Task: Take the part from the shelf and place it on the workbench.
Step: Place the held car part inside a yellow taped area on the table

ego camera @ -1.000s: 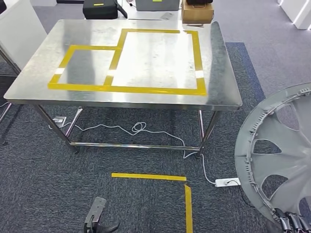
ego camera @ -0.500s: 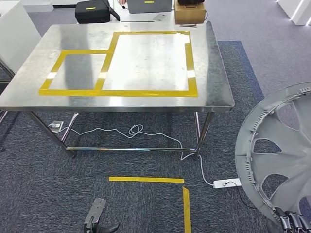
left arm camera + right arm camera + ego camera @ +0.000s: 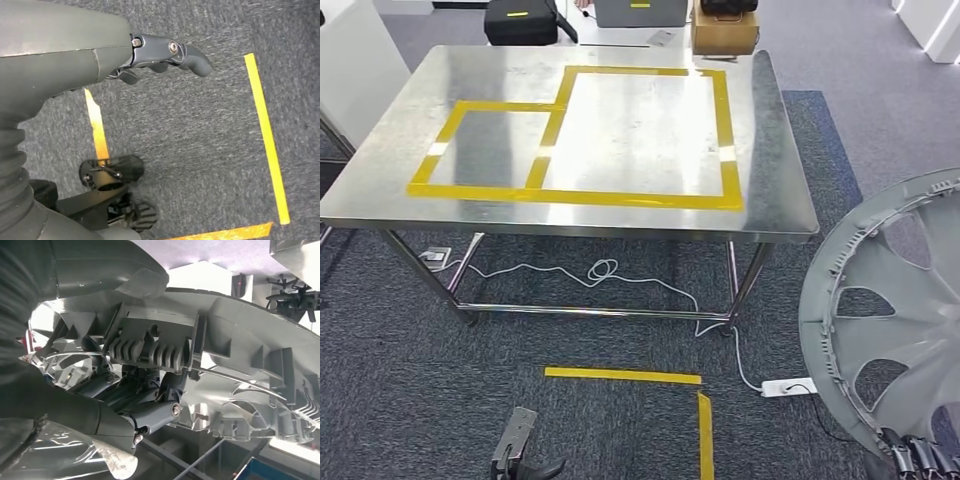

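right hand (image 3: 916, 458) gripping grey wheel cover (image 3: 893, 310) at its lower rim, cover upright at right, off near-right corner of steel workbench (image 3: 773, 150), not on it. left hand (image 3: 170, 52) hanging low over carpet w/ yellow tape (image 3: 622, 375), fingers loosely apart, holding nothing.

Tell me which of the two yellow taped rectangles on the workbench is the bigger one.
The rectangle on the right is bigger: it reaches farther toward the workbench's back edge than the smaller left rectangle, which shares a tape side with it.
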You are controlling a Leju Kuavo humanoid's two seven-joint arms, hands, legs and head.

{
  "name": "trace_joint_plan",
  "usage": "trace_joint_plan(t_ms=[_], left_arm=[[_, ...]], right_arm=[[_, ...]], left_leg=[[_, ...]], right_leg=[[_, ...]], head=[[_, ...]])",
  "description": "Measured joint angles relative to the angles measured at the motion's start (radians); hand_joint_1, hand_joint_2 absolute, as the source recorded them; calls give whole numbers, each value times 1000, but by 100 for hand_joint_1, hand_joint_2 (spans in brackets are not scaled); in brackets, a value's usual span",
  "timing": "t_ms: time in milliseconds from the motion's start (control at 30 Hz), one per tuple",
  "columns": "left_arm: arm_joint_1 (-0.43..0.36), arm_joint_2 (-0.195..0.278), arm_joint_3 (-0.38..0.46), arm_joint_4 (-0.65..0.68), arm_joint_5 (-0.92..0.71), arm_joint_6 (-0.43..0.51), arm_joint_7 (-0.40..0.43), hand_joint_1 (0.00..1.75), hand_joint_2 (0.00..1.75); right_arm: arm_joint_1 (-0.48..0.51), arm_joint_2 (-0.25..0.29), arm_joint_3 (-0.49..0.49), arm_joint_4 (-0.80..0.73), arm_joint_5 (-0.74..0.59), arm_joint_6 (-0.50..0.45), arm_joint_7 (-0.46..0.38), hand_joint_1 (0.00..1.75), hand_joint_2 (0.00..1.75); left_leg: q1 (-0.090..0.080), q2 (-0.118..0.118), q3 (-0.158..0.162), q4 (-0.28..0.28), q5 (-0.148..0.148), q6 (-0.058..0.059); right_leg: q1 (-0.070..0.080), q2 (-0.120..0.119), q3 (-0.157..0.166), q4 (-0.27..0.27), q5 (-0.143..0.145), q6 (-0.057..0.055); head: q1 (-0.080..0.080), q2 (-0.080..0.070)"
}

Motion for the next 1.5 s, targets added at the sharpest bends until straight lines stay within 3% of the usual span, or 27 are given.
trace_joint_plan(t_ms=[67,167,233,333,367,400,433,500,567,633,733,833,867,900,933,967,1000,1067,1233,1300,1367,1400,1433,1500], left_arm=[[-1,1,2,0,1,-1,0,0,175],[-2,2,4,0,2,-1,0,0,175],[-2,3,4,0,3,-1,0,0,175],[0,4,6,0,3,0,0,0,175],[1,4,7,0,4,0,0,0,175],[2,4,9,0,4,0,0,0,175],[3,4,10,0,5,0,0,0,175],[2,6,14,0,8,-1,0,0,175],[1,10,17,0,9,-1,0,0,175],[0,12,19,0,9,-1,-1,0,175],[1,11,21,0,10,-1,-2,0,175],[-1,11,22,0,10,-2,-2,0,175],[-1,10,22,0,10,-2,-2,0,175],[0,10,22,0,10,-3,-2,0,175],[1,10,22,0,10,-3,-2,0,175],[1,10,23,0,10,-3,-2,0,175],[1,9,23,0,10,-3,-2,0,175],[0,9,23,0,10,-3,-2,0,175],[-2,11,23,0,10,-2,-3,0,175],[-2,12,23,0,10,-1,-3,0,175],[1,13,23,0,10,-1,-3,0,175],[3,13,23,0,10,-1,-3,0,175],[4,13,24,0,10,-1,-3,0,175],[5,15,25,0,15,0,-5,0,175]], right_arm=[[-7,0,0,3,0,0,-4,175,175],[-9,0,0,5,0,1,-7,175,175],[-11,2,0,6,0,1,-7,175,175],[-19,4,0,6,0,1,-7,175,175],[-22,4,0,7,0,1,-6,175,175],[-24,5,0,9,0,1,-6,175,175],[-25,5,0,10,0,1,-6,175,175],[-30,5,0,14,0,1,-6,175,175],[-39,5,0,18,0,1,-6,175,175],[-45,5,1,23,0,1,-6,175,175],[-47,5,3,30,0,1,-6,175,175],[-52,5,5,37,0,1,-6,175,175],[-54,5,5,39,0,1,-6,175,175],[-55,5,6,41,0,1,-6,175,175],[-55,5,6,43,0,1,-6,175,175],[-55,5,6,45,0,1,-6,175,175],[-56,5,7,46,0,1,-6,175,175],[-58,5,8,48,0,1,-6,175,175],[-59,5,10,51,0,0,-6,175,175],[-61,5,10,52,0,0,-7,175,175],[-63,5,10,54,0,0,-7,175,175],[-64,5,10,56,0,0,-7,175,175],[-65,5,10,58,0,0,-7,175,175],[-70,5,11,64,0,1,-5,175,175]], left_leg=[[-4,-1,2,9,-12,-11],[-5,0,1,15,-20,-22],[-2,0,-14,55,-47,-32],[3,1,-108,240,-126,-44],[4,1,-138,291,-136,-44],[5,1,-154,309,-125,-43],[4,1,-152,287,-93,-40],[2,1,-111,167,-7,-26],[-5,1,-75,69,33,-11],[-10,0,-68,43,28,-7],[-2,0,-56,18,31,0],[-1,1,-47,10,29,10],[-2,1,-45,10,26,11],[-2,1,-42,10,23,12],[-3,0,-37,10,20,11],[-3,0,-31,10,16,10],[-3,-1,-25,11,11,7],[-7,-2,-19,16,0,-3],[-7,-1,-23,42,-23,-24],[-2,0,-67,138,-72,-36],[5,0,-137,269,-119,-44],[7,0,-160,304,-119,-46],[8,0,-165,302,-100,-46],[9,0,-128,195,-17,-41]], right_leg=[[-1,1,40,-77,17,-9],[1,4,47,-83,6,-31],[-2,3,53,-85,2,-42],[-1,1,60,-85,-5,-52],[-1,1,63,-85,-7,-54],[0,2,68,-85,-11,-54],[0,4,74,-85,-14,-54],[1,5,85,-86,-23,-52],[2,7,89,-87,-30,-43],[2,7,90,-91,-30,-30],[0,3,77,-70,-47,-14],[0,3,-17,102,-119,-4],[0,3,-52,158,-132,-2],[0,3,-72,183,-127,0],[0,2,-72,168,-102,0],[0,2,-52,115,-62,-1],[0,1,-21,46,-24,-3],[2,1,35,-63,12,-12],[1,2,57,-92,6,-38],[-2,0,63,-95,3,-47],[-2,-1,67,-95,-1,-52],[-2,0,70,-95,-3,-52],[-2,1,74,-95,-6,-52],[-2,2,84,-95,-13,-49]], head=[[1,0],[-3,0],[-7,0],[-11,0],[-11,0],[-11,0],[-11,0],[-10,0],[-8,0],[-7,0],[-6,0],[-2,0],[-2,0],[-2,0],[-2,0],[-2,0],[-2,0],[-3,0],[-8,0],[-12,0],[-14,0],[-14,0],[-14,0],[-14,0]])
